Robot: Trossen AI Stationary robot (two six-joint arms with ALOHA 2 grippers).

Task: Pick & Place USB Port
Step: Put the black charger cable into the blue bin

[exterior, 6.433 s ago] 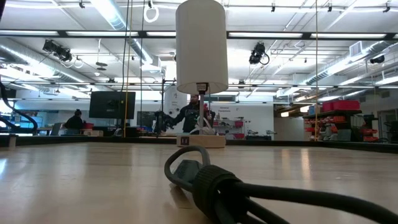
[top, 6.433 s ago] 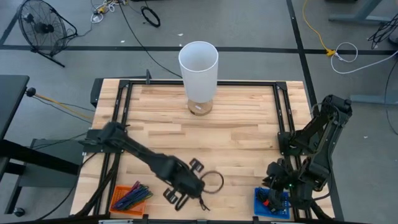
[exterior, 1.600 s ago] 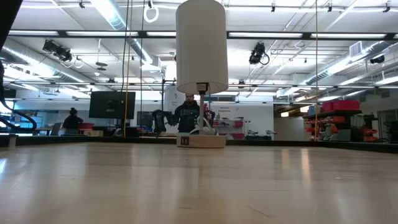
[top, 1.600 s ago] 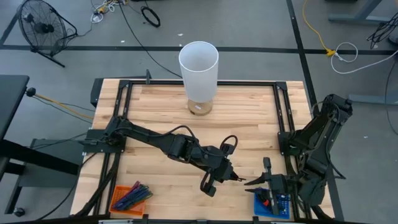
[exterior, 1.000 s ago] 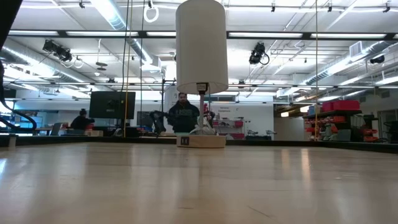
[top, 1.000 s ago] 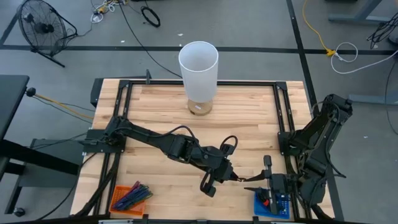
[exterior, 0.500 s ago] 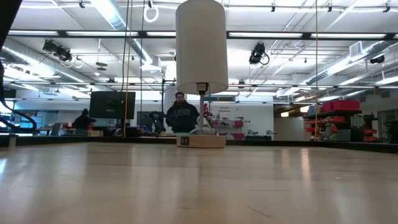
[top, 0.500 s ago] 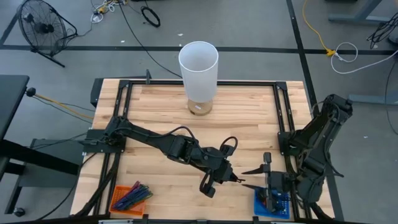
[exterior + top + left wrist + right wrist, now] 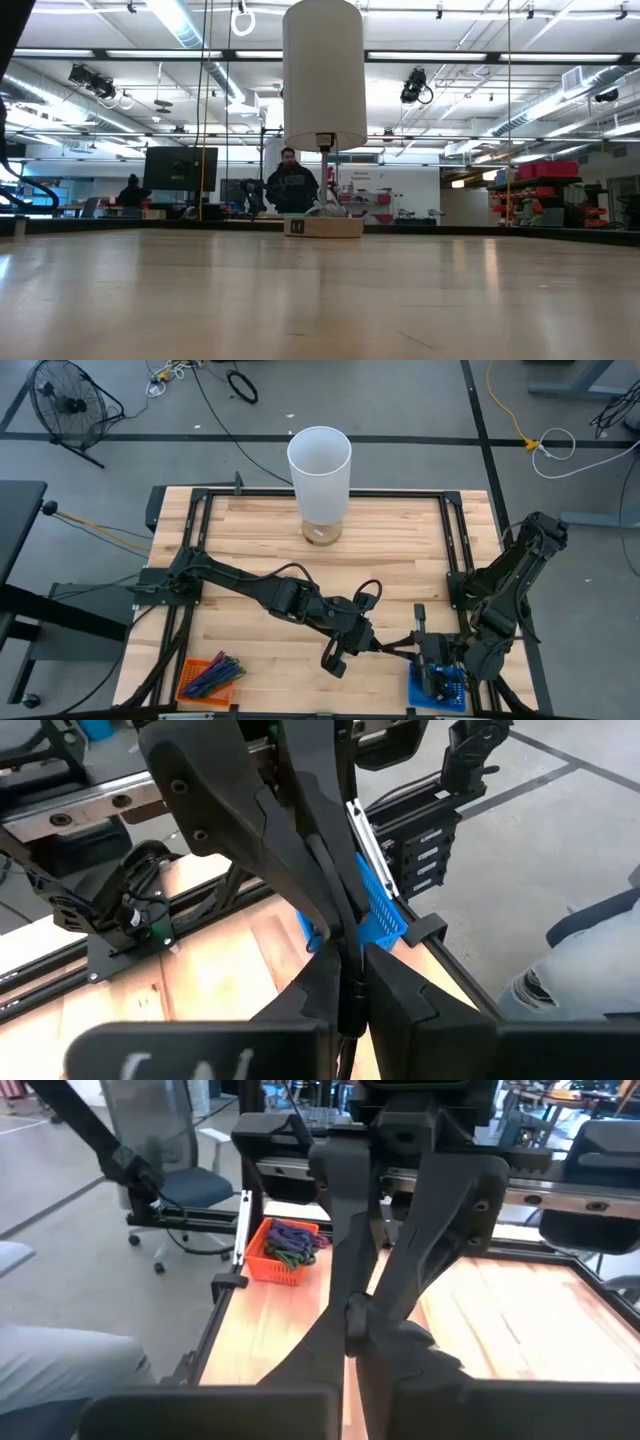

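The black USB cable point(image 9: 366, 594) is lifted off the table right of centre, and a loop of the arm's own wire arches over my left wrist. My left gripper point(image 9: 376, 647) reaches in from the table's left and is shut on the cable's end. My right gripper point(image 9: 393, 647) comes from the right and meets it tip to tip, also shut. In the left wrist view the right gripper's fingers point(image 9: 300, 870) converge on my left gripper point(image 9: 346, 982). The right wrist view shows my right gripper point(image 9: 352, 1332) the same way. Neither gripper shows in the low view. My left gripper pinches the cable's end point(image 9: 345, 1020) between its two fingers, level, from the table's left. The cable is clear of the table and hangs at the fingertips. My right gripper has its fingertips closed on the small dark end piece point(image 9: 352, 1316), level, from the table's right, just ahead of the left fingertips point(image 9: 362, 1285). The fingers hide which part it has.
A tall white cylinder point(image 9: 319, 468) stands on a wooden base point(image 9: 324, 227) at the far middle of the table. An orange bin of cables point(image 9: 211, 677) sits at the near left corner and a blue bin point(image 9: 440, 683) at the near right. People stand in the room behind.
My right gripper has moved toward the table's left, up to the left gripper, and its spread fingers have shut on the cable's end. The left arm and the cable have moved up and sideways.
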